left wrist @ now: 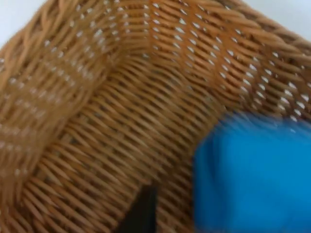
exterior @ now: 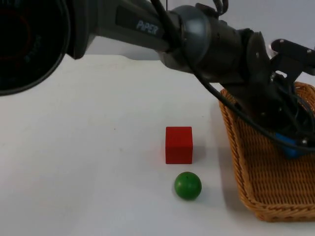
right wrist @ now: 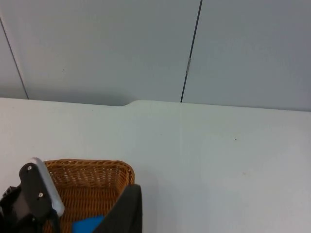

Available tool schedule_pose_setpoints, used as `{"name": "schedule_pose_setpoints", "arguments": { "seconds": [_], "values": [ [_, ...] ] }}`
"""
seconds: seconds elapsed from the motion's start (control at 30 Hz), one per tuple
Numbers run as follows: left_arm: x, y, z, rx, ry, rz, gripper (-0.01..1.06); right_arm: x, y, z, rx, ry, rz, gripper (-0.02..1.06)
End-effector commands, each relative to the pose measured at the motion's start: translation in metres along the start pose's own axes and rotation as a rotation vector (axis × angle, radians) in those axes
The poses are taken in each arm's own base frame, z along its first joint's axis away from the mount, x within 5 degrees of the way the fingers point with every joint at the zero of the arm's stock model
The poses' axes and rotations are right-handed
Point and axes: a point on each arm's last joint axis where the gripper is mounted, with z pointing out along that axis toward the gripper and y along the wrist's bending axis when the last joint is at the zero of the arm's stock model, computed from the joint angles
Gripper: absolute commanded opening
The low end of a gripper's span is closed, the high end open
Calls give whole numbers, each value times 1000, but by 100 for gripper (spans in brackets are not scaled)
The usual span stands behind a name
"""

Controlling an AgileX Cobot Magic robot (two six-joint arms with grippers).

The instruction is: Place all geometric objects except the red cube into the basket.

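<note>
One red cube (exterior: 178,144), one green ball (exterior: 188,185), one blue block (exterior: 291,149), one basket (exterior: 256,172).

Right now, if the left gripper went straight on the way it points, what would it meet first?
Probably the blue block, which lies close ahead of the left gripper inside the basket, then the woven floor under it. Depth is hard to judge.

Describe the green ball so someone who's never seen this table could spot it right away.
Start at the wicker basket on the right side of the white table. Left of it, apart from it on the bare table, stands a red cube, and the ball sits just in front of that cube, nearer the camera. It is the only round, green thing; the cube is red and the basket holds a blue piece.
</note>
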Motion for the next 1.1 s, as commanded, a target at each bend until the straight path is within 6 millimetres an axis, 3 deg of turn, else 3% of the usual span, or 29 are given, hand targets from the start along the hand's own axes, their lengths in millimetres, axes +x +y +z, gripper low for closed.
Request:
{"name": "schedule_pose_setpoints", "arguments": {
  "seconds": [0.0, 0.03, 0.13, 0.17, 0.23, 0.3, 0.33, 0.37, 0.4, 0.43, 0.47, 0.5, 0.53, 0.63, 0.67, 0.7, 0.77, 0.8, 0.83, 0.9, 0.93, 1.0, 1.03, 1.07],
  "values": [
    [-26, -8, -31, 7, -35, 62, 104, -2, -1, -1, 4, -15, -9, 103],
    [-26, -8, -31, 7, -35, 62, 104, -2, -1, -1, 4, -15, -9, 103],
    [-68, -10, -97, -81, -183, 126, 103, -2, 0, -1, 2, -15, -7, 103],
    [-68, -10, -97, -81, -183, 126, 103, -2, 0, -1, 2, -15, -7, 103],
    [-89, -7, -161, -177, -291, 149, 100, -2, 0, -1, 2, -17, -7, 103],
    [-91, -3, -220, -254, -440, 158, 98, -3, 0, -1, 1, -27, -7, 103],
    [-83, 2, -251, -282, -499, 143, 98, -3, 0, -1, 0, -32, -6, 103],
    [-83, 2, -251, -282, -499, 143, 98, -3, 0, -1, 0, -32, -6, 103],
    [-66, 12, -271, -304, -510, 98, 98, -4, 0, -1, -1, -37, -6, 103],
    [-40, 22, -314, -349, -536, 34, 98, -4, 0, -1, -3, -36, -5, 103],
    [-16, 29, -341, -394, -544, 8, 98, -4, 1, -1, -18, -36, -13, 103],
    [7, 37, -362, -449, -545, -20, 98, -3, 4, -1, -41, -28, -60, 103],
    [7, 37, -362, -449, -545, -20, 98, -3, 4, -1, -41, -28, -60, 103],
    [73, 54, -442, -687, -538, -189, 98, -1, 24, 16, -240, 55, -130, 103],
    [73, 54, -442, -687, -538, -189, 98, -1, 24, 16, -240, 55, -130, 103],
    [93, 58, -464, -796, -505, -245, 98, -2, 30, 27, -293, 88, -104, 103],
    [125, 49, -509, -988, -499, -341, 98, -6, 48, 47, -422, 101, -108, 103],
    [137, 39, -528, -1068, -529, -378, 98, -9, 67, 64, -502, 107, -124, 103],
    [147, 30, -542, -1136, -576, -446, 98, -8, 86, 74, -554, 128, -165, 103],
    [157, 21, -553, -1195, -612, -515, 98, -7, 96, 76, -576, 130, -192, 103],
    [164, 14, -559, -1234, -620, -568, 98, 0, 129, 91, -574, 166, -295, 103],
    [168, 12, -559, -1233, -614, -609, 98, 16, 185, 98, -576, 165, -452, 103],
    [168, 12, -559, -1233, -614, -609, 98, 16, 185, 98, -576, 165, -452, 103],
    [166, 14, -556, -1206, -618, -615, 98, 24, 210, 104, -582, 148, -504, 103]
  ]
}}
